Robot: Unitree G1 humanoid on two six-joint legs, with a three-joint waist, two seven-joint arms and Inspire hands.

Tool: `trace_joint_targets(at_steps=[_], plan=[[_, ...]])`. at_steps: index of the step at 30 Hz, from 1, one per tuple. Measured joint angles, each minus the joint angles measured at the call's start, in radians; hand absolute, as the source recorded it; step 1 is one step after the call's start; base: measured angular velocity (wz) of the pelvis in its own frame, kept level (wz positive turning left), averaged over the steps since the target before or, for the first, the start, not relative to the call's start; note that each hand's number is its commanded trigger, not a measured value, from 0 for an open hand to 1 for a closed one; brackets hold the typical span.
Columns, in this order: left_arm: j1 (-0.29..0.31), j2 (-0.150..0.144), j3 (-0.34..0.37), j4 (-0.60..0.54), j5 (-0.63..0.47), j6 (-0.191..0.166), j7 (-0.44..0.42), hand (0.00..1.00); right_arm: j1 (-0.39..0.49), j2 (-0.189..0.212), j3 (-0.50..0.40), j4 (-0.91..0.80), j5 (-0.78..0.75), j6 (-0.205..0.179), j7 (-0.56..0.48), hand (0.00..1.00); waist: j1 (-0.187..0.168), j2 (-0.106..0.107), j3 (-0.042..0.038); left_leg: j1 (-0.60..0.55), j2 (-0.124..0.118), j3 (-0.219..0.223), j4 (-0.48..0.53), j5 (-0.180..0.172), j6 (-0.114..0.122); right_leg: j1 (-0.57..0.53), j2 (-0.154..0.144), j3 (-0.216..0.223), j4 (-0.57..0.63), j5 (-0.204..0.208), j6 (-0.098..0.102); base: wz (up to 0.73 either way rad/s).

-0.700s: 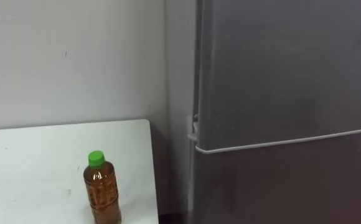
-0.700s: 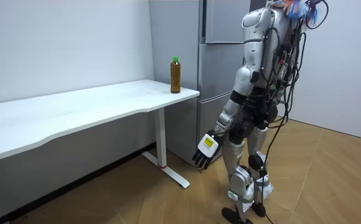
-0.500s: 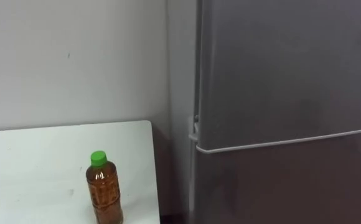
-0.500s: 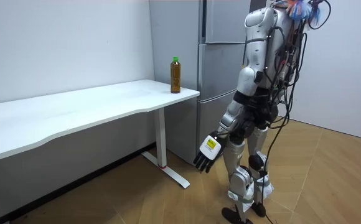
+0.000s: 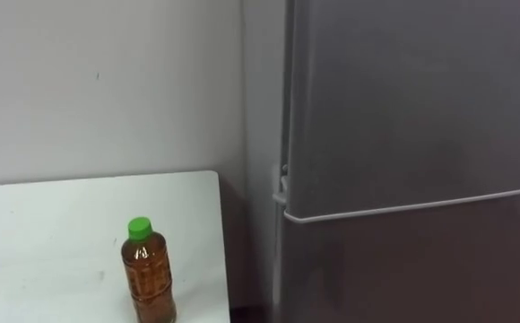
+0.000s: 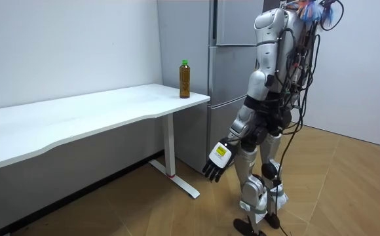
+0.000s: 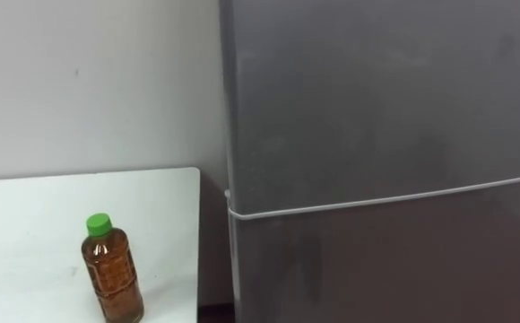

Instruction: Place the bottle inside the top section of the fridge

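One green-capped amber plastic bottle (image 5: 147, 280) stands near the white table's (image 5: 45, 233) corner beside the closed grey fridge (image 5: 403, 135); the left hand (image 6: 216, 159) hangs low, fingers loosely spread, holding nothing.

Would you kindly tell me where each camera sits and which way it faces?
Left eye view: on the robot's head, facing the fridge, with the bottle on the table at lower left.
Right eye view: beside it on the head, same scene, slightly offset.
Room view: standing in the room, seeing the robot from the shoulders down before the fridge, left hand hanging open.
Shared: all three show bottle, table and fridge.
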Motion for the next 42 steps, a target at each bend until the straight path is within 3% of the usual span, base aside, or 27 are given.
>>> trace_joint_targets(at_steps=[6,11,21,23,28,34,37,42], plan=[[0.003,0.001,0.002,0.001,-0.012,0.0,0.005,0.0,0.001,0.0,0.0,0.001,0.004,0.001,0.0,0.0,0.002,0.002,-0.0001,0.005,0.001,0.001,0.0,-0.001,-0.001,0.011,0.001,0.002,0.0,0.0,0.0,0.0],[0.008,0.0,0.045,0.001,-0.048,0.0,0.008,0.0,0.005,-0.001,-0.004,-0.002,0.002,0.002,-0.002,0.0,0.005,0.005,-0.0009,0.017,0.001,0.002,0.001,-0.005,-0.003,0.015,0.003,0.011,0.0,-0.003,-0.001,0.0],[0.009,0.007,0.202,-0.033,-0.194,0.007,0.048,0.0,0.012,-0.005,-0.083,-0.008,-0.01,0.01,0.001,0.0,0.008,0.046,-0.0057,0.019,0.001,0.002,0.004,-0.006,-0.002,0.015,0.005,0.026,0.004,-0.003,-0.001,-0.01],[0.006,0.007,0.253,-0.064,-0.243,0.007,0.062,0.0,0.012,-0.01,-0.091,-0.007,-0.01,0.011,0.004,0.0,0.013,0.05,-0.003,0.024,0.001,0.003,0.004,-0.006,-0.002,0.014,0.003,0.026,0.011,-0.005,-0.003,-0.03],[-0.014,0.018,0.337,-0.261,-0.407,0.004,0.131,0.0,0.013,-0.024,-0.14,-0.011,-0.055,0.023,0.003,0.0,0.029,0.061,-0.0021,0.037,0.0,0.001,0.003,-0.006,-0.002,0.024,0.002,0.027,0.018,-0.01,-0.002,0.01],[-0.063,0.054,0.343,-0.482,-0.423,-0.018,0.24,0.0,0.025,-0.027,-0.161,-0.084,-0.136,0.029,-0.006,0.0,0.027,0.066,-0.0038,0.032,0.002,-0.002,0.015,-0.008,-0.004,0.021,0.004,0.03,0.021,-0.014,-0.005,0.0],[-0.067,0.059,0.345,-0.621,-0.427,-0.045,0.272,0.0,0.033,-0.029,-0.164,-0.098,-0.162,0.024,-0.008,0.0,0.028,0.078,-0.01,0.034,0.002,-0.003,0.015,-0.008,-0.004,0.022,0.003,0.028,0.024,-0.014,-0.005,0.0],[-0.112,0.069,0.387,-0.799,-0.419,-0.055,0.311,0.0,0.039,-0.023,-0.168,-0.109,-0.176,0.018,-0.01,0.0,0.027,0.079,-0.0092,0.031,0.002,-0.002,0.014,-0.008,-0.005,0.016,0.003,0.03,0.032,-0.016,-0.006,0.0]])
